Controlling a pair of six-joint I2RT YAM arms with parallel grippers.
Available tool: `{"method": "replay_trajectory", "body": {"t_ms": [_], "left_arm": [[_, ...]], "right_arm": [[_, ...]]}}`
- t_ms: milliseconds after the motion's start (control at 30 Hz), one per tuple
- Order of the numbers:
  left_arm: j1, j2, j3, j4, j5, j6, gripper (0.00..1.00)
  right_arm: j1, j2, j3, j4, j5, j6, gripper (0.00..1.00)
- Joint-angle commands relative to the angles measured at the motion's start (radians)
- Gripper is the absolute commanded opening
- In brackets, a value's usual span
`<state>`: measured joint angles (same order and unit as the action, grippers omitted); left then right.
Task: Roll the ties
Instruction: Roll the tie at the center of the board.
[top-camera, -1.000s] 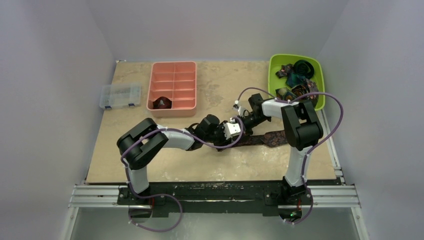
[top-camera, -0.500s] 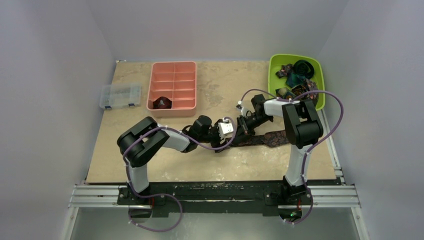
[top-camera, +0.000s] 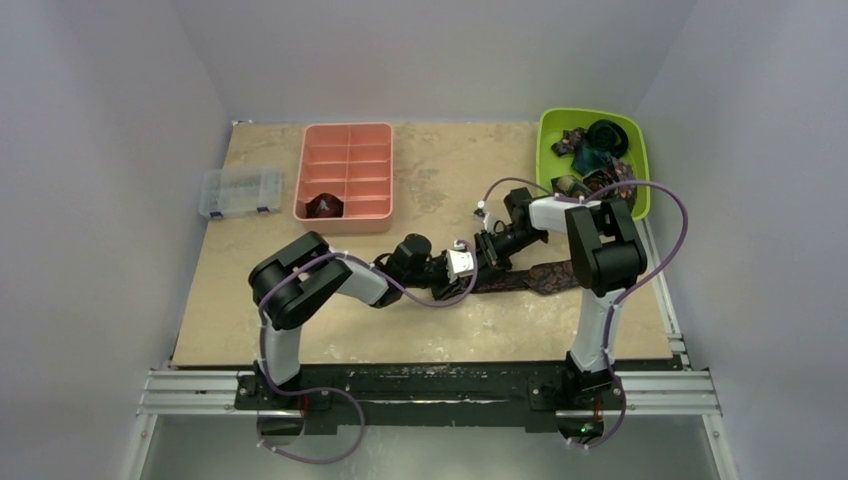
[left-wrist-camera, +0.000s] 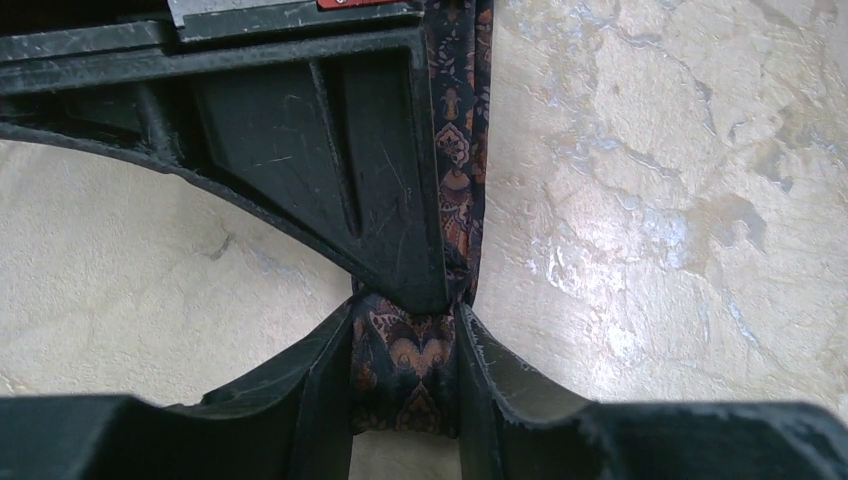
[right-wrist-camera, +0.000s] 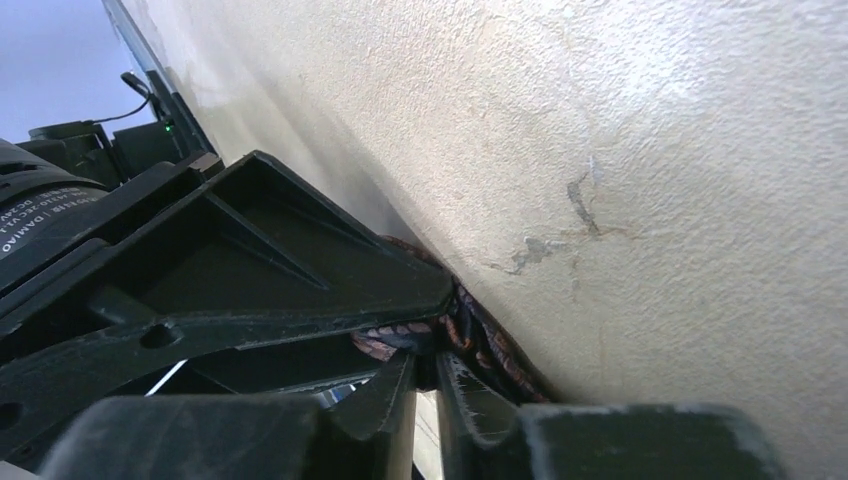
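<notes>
Tie (top-camera: 545, 277) flat mid-table, left gripper (left-wrist-camera: 407, 335) clamping its end, right gripper (right-wrist-camera: 425, 368) meeting it there, grip unclear, tabletop (top-camera: 400, 335) open nearward.

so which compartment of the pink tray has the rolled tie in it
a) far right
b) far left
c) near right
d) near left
d: the rolled tie sits in the pink tray in the left column, in the row closest to the arms.
</notes>
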<state>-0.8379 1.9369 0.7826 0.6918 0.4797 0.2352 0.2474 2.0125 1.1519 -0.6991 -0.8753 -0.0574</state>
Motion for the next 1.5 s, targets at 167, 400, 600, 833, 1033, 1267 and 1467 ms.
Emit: {"method": "replay_trajectory", "body": {"t_ms": [167,400,600,833,1033,1267,1467], "left_arm": [[-0.003,-0.059,-0.075,-0.152,-0.105,0.017,0.29],[-0.005,-0.064,-0.06,-0.194,-0.121,0.03,0.31],[-0.004,-0.052,-0.03,-0.231,-0.13,0.027,0.32],[-0.004,-0.049,-0.021,-0.234,-0.119,0.008,0.39],[0.04,-0.083,-0.1,-0.078,-0.088,-0.073,0.6],[0.069,-0.091,-0.146,0.037,0.015,-0.084,0.61],[0.044,-0.061,-0.119,0.115,0.048,-0.064,0.6]], "right_arm": [[-0.002,-0.122,-0.012,0.057,0.022,-0.006,0.47],[0.04,-0.08,-0.014,0.113,-0.013,0.05,0.42],[0.045,-0.067,-0.008,0.101,-0.01,0.063,0.27],[0.046,-0.087,-0.011,0.051,0.012,0.007,0.0],[0.043,-0.038,-0.044,0.091,0.111,-0.018,0.0],[0.043,0.017,-0.027,0.122,0.221,-0.045,0.0],[0.043,0.035,-0.036,0.154,0.248,-0.035,0.0]]}}
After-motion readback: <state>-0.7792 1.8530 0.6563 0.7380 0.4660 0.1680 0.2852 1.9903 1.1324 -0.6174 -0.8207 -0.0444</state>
